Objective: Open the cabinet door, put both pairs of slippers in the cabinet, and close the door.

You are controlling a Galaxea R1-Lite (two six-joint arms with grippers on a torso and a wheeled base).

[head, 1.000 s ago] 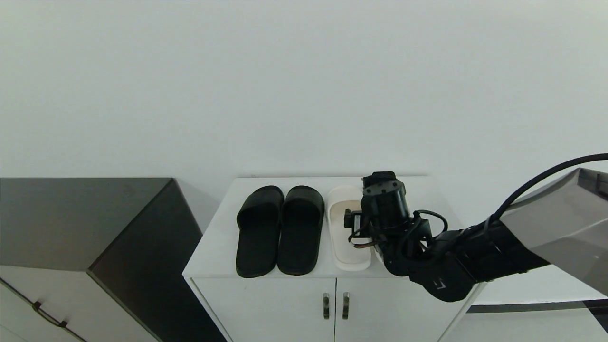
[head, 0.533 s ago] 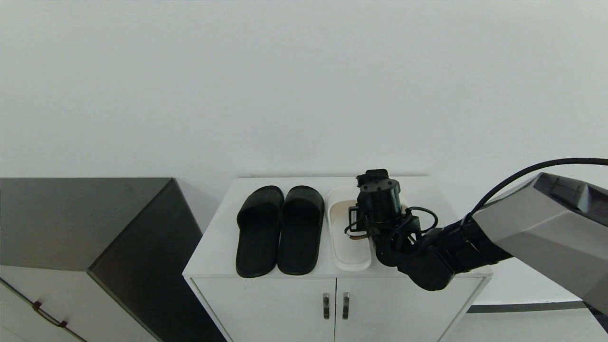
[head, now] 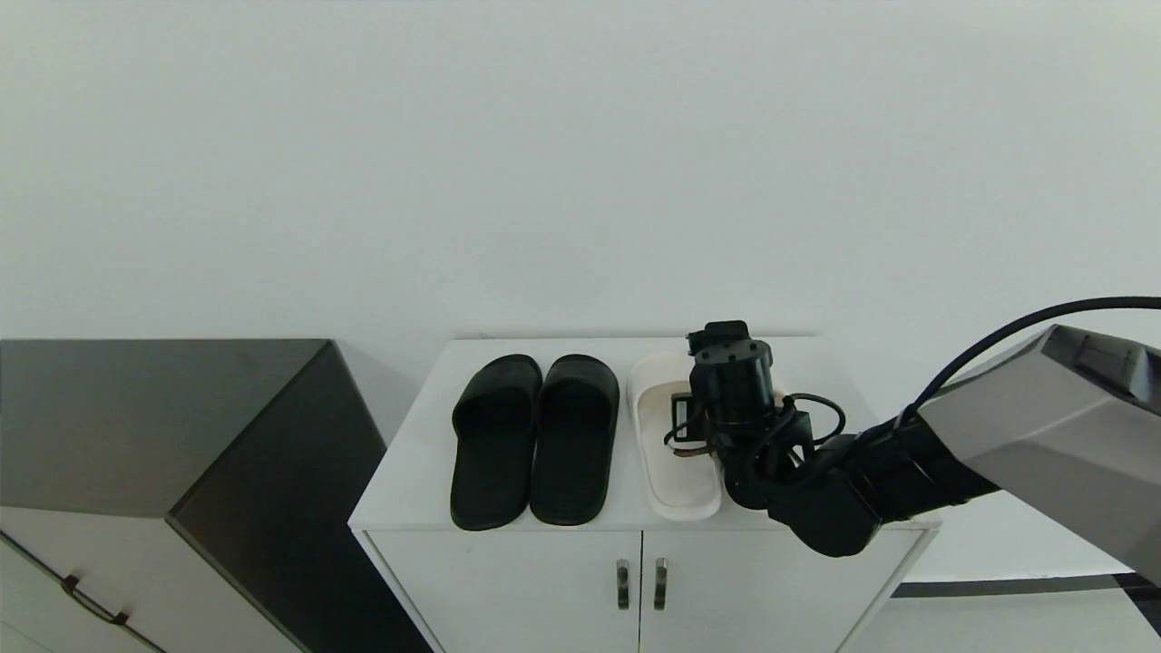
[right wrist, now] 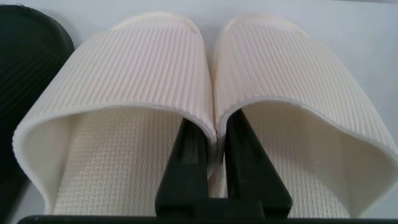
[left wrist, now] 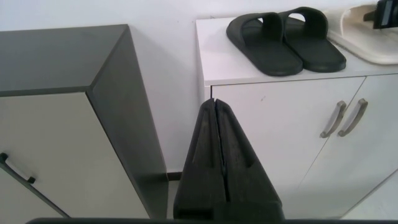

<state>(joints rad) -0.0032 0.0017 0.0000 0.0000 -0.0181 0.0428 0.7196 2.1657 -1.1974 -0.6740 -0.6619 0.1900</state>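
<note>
White slippers (right wrist: pixel 155 68) side by side atop the white cabinet (head: pixel 413 472), right of the black slippers (head: pixel 535 440), right gripper (right wrist: pixel 216 134) pinching their adjoining straps together, cabinet doors (head: pixel 508 589) shut, left gripper (left wrist: pixel 215 118) closed, empty, low before the cabinet

Dark-topped unit (head: pixel 163 426) with a drawer handle (head: pixel 91 605), before a plain white wall (head: pixel 580 163)

you can't see the tips of the right gripper (right wrist: pixel 216 142): they sit under the straps of the white slippers (right wrist: pixel 149 68). in the head view its arm (head: pixel 871 494) covers most of the right-hand slipper. the cabinet (head: pixel 508 580) is cut off by the lower edge.
</note>
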